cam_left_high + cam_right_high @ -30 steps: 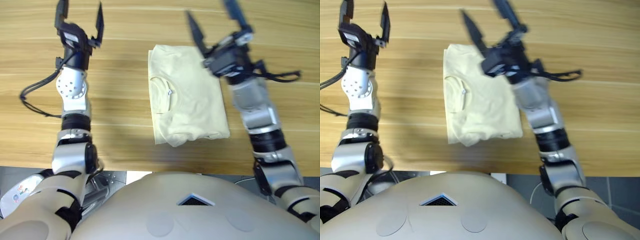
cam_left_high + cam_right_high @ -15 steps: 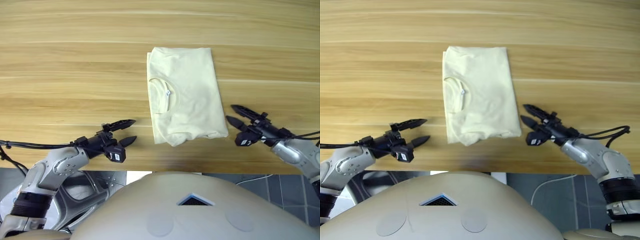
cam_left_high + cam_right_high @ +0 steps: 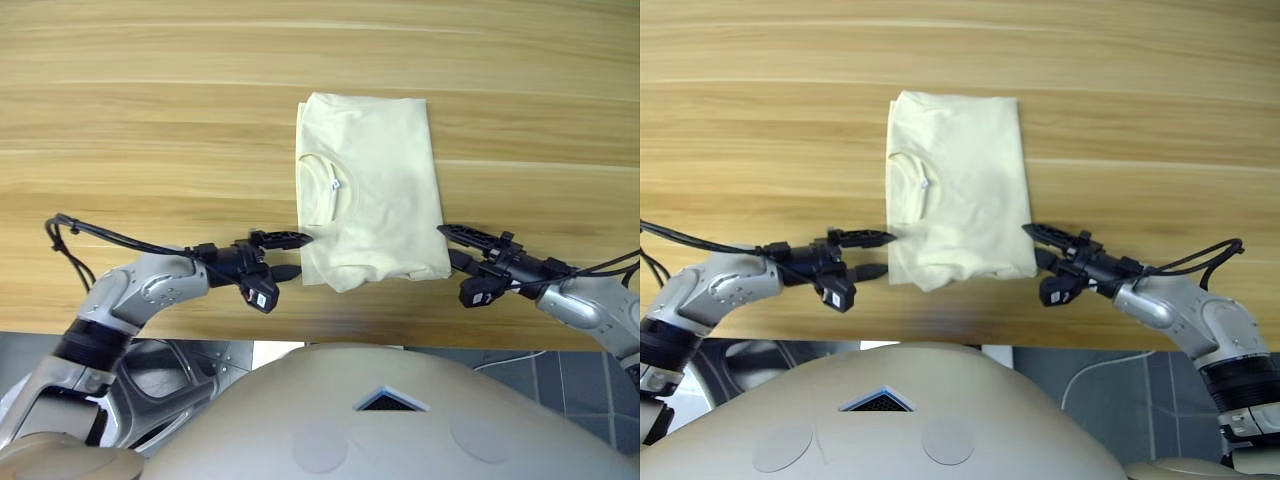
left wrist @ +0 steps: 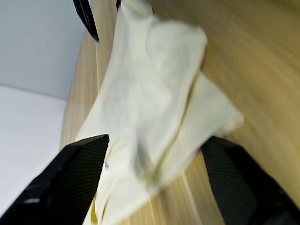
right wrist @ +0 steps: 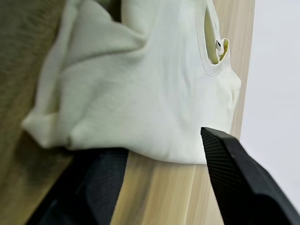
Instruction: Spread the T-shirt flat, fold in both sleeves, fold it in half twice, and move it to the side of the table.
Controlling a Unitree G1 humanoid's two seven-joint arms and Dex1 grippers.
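While the T-shirt point(image 3: 370, 180) lies folded to a rectangle on the table point(image 3: 150, 120), the eye view puts its near corners at the tips of left gripper point(image 3: 285, 255) and right gripper point(image 3: 455, 248), both spread apart. Left wrist view: cloth between parted fingers point(image 4: 79, 173). Right wrist view: likewise; judged second half-fold, next pinch both corners together.

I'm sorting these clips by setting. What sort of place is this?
Probably a lab or workshop, not a home: a long, light wood-grain table with one folded pale yellow T-shirt on it, and grey tiled floor past the table's near edge.
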